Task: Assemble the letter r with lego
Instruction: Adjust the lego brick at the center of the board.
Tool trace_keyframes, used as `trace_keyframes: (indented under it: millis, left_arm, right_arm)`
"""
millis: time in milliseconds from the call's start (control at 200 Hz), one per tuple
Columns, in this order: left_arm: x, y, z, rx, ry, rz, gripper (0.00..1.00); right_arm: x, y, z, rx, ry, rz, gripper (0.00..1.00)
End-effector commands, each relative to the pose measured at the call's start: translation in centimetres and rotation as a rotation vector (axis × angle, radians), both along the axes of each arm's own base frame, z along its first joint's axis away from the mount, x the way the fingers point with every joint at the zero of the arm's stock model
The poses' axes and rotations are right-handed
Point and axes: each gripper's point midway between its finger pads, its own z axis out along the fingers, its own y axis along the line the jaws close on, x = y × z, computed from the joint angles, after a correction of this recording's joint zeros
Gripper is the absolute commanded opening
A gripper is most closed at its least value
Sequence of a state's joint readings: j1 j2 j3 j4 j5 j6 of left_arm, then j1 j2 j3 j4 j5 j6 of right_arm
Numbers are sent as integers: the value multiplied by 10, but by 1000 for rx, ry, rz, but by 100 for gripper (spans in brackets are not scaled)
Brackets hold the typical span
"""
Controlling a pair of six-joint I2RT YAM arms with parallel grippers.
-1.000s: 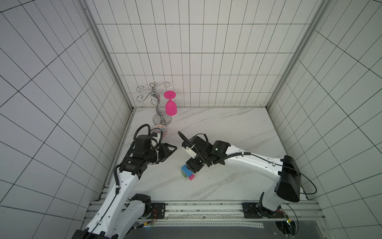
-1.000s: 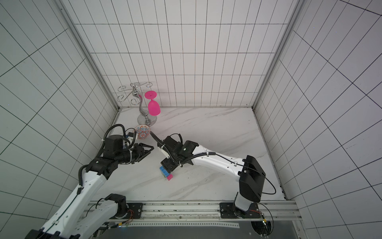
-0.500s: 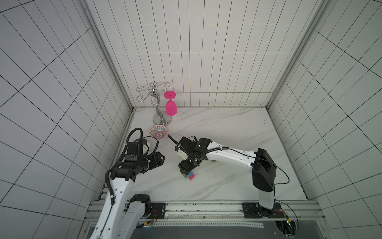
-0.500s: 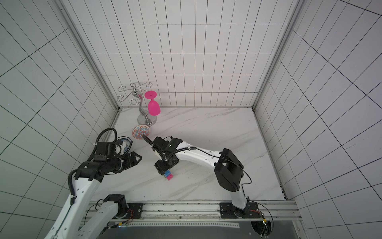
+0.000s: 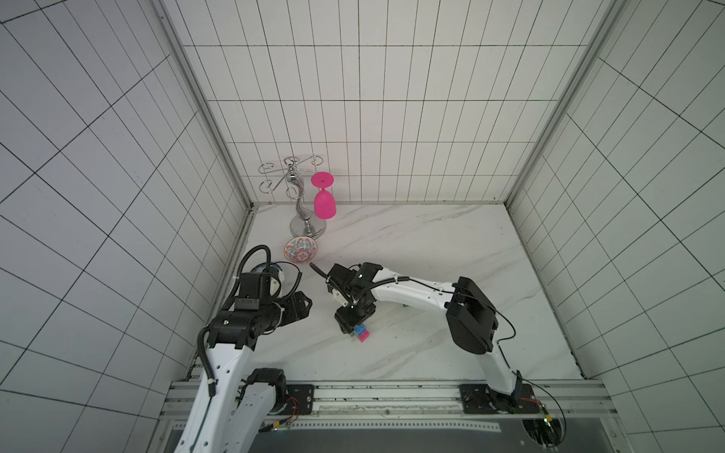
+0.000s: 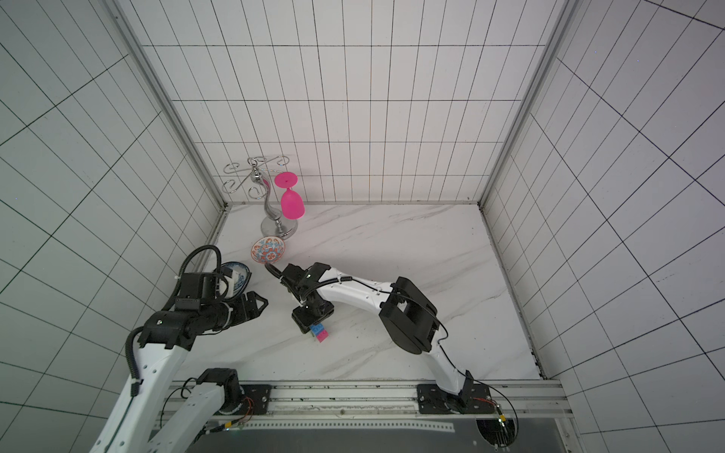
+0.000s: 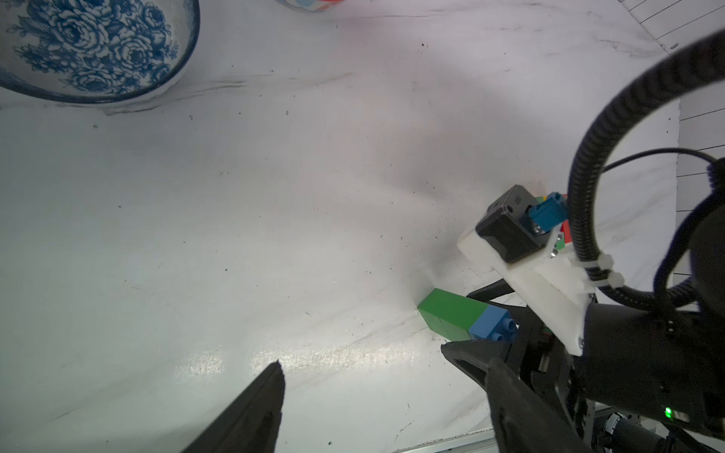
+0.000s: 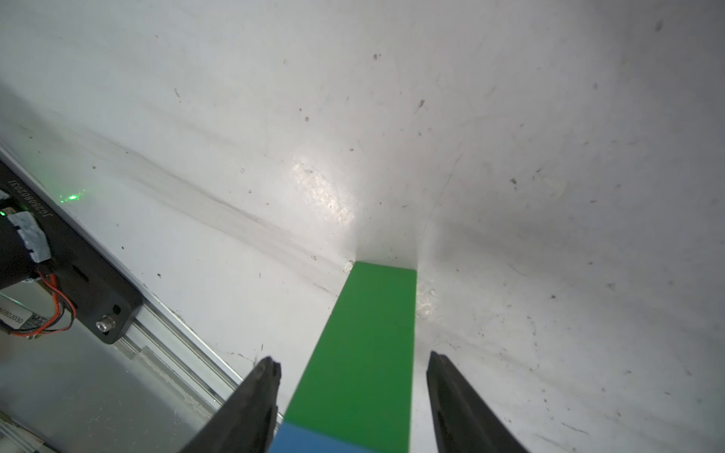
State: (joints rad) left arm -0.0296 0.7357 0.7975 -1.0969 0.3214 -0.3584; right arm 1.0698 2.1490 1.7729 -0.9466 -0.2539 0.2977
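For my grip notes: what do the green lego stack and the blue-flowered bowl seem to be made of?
Green lego stack: looks like hard plastic, smooth, even colour, sharp edges. Blue-flowered bowl: probably glazed ceramic, white with blue roses, slight sheen.

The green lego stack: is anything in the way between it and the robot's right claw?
Nothing visible is. In the right wrist view the right gripper has its fingers on either side of the green lego stack. Only a sliver of bare table shows in each gap, and no other thing lies between them.
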Motion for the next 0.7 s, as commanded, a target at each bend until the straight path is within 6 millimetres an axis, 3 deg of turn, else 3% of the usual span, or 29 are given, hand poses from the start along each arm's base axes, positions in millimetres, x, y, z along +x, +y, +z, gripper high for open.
trace_keyframes:
  millis: [0,170,440,515,695]
  left_arm:
    - [0,0,-1,8,-14,-13,81]
    - [-1,-1,-2,5,-11,-18,81]
    - [-2,-2,-6,-3,-3,-20,81]
    - [-1,-2,-6,-8,-3,-20,81]
    - [-1,-7,-6,-33,0,-29,81]
  right_arm:
    - [4,2,4,6,35,-12,60]
    - [7,9,3,107,86,-44,50]
    - [25,14,21,537,263,-207,45]
    - [32,9,22,629,303,-257,47]
    - [48,-2,12,704,293,-327,65]
